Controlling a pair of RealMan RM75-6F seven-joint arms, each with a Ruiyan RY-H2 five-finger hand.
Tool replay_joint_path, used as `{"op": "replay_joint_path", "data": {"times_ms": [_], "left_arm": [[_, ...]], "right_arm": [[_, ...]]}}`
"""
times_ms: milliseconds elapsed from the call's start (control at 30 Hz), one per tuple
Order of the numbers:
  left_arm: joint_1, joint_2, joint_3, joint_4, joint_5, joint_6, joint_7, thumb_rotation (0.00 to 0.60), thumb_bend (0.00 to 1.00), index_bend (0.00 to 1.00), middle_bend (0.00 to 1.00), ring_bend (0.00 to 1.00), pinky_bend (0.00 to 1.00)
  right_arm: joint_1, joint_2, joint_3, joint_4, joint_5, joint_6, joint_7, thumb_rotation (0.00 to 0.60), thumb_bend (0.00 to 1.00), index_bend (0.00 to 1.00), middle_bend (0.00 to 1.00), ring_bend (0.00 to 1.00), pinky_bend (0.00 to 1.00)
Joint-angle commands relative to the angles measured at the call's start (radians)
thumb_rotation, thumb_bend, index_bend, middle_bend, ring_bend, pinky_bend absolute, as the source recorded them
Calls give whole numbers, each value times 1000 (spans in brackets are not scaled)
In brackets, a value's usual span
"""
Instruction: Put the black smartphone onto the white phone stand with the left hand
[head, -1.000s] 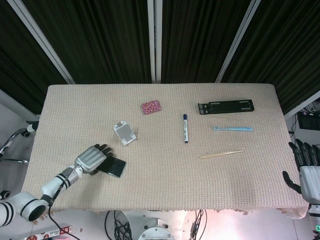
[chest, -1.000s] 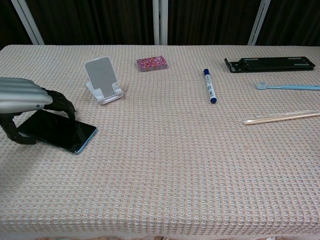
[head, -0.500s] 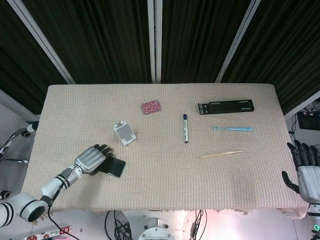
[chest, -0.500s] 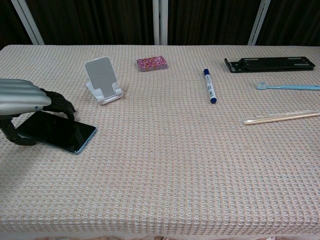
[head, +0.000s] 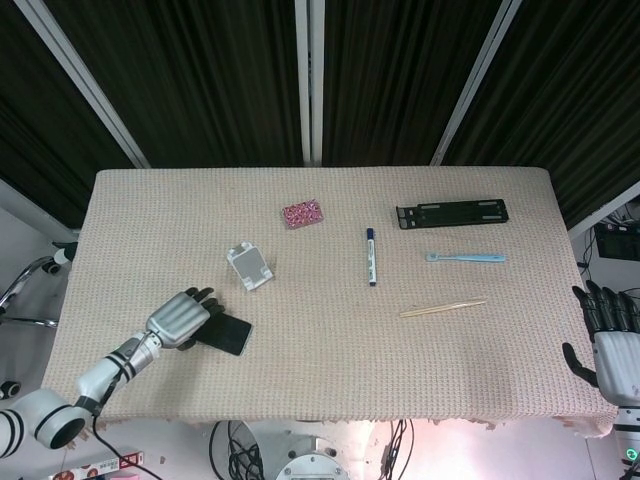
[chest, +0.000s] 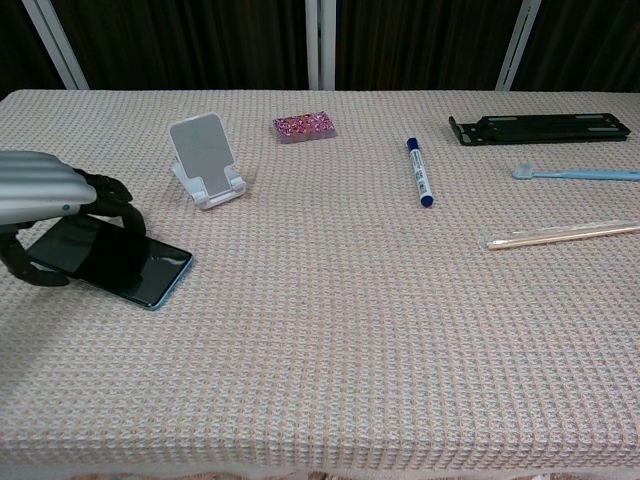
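The black smartphone (head: 230, 335) (chest: 122, 263) lies at the front left of the table. My left hand (head: 179, 318) (chest: 40, 193) covers its left end. The fingers curl over the far edge and the thumb sits at the near edge, gripping it. The held end looks slightly raised off the cloth. The white phone stand (head: 249, 267) (chest: 205, 158) stands upright and bare, a little behind and to the right of the phone. My right hand (head: 606, 345) hangs off the table's right front corner with fingers apart and nothing in it; the chest view does not show it.
A pink glittery block (head: 302, 214) (chest: 304, 127) lies behind the stand. A blue marker (head: 371, 256) (chest: 418, 172) lies mid-table. At the right are a black tray (head: 452, 213) (chest: 540, 128), a blue toothbrush (head: 466, 258) (chest: 580, 174) and wooden chopsticks (head: 443, 309) (chest: 565, 234).
My left hand has tightened around the phone's left end and raised it a little; the phone has shifted slightly left. The right hand has barely moved.
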Motion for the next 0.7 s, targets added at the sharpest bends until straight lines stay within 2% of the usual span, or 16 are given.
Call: {"op": "replay_joint_path", "data": {"times_ms": [33, 133, 233, 367, 500, 700], "left_arm": [[7, 9, 7, -4, 26, 24, -15, 600, 264, 457, 381, 119, 242], [11, 17, 11, -7, 51, 48, -25, 600, 275, 463, 395, 153, 264], [15, 16, 13, -4, 64, 64, -30, 600, 293, 481, 415, 258, 342], [15, 13, 13, 7, 80, 78, -18, 600, 309, 484, 426, 307, 362], [16, 13, 12, 6, 81, 81, -12, 600, 317, 488, 448, 409, 395], [13, 38, 14, -22, 76, 73, -31, 600, 324, 490, 476, 437, 397]], "right_arm": [[0, 1, 0, -1, 0, 0, -1, 600, 278, 0, 0, 0, 0], [1, 3, -1, -4, 0, -2, -3, 600, 278, 0, 0, 0, 0], [3, 4, -3, -8, 1, -8, -5, 600, 278, 0, 0, 0, 0], [4, 4, -5, -13, -2, -12, -10, 600, 278, 0, 0, 0, 0], [3, 6, -5, -15, -3, -8, -10, 600, 278, 0, 0, 0, 0], [0, 8, -4, -14, -4, -2, -4, 600, 278, 0, 0, 0, 0]]}}
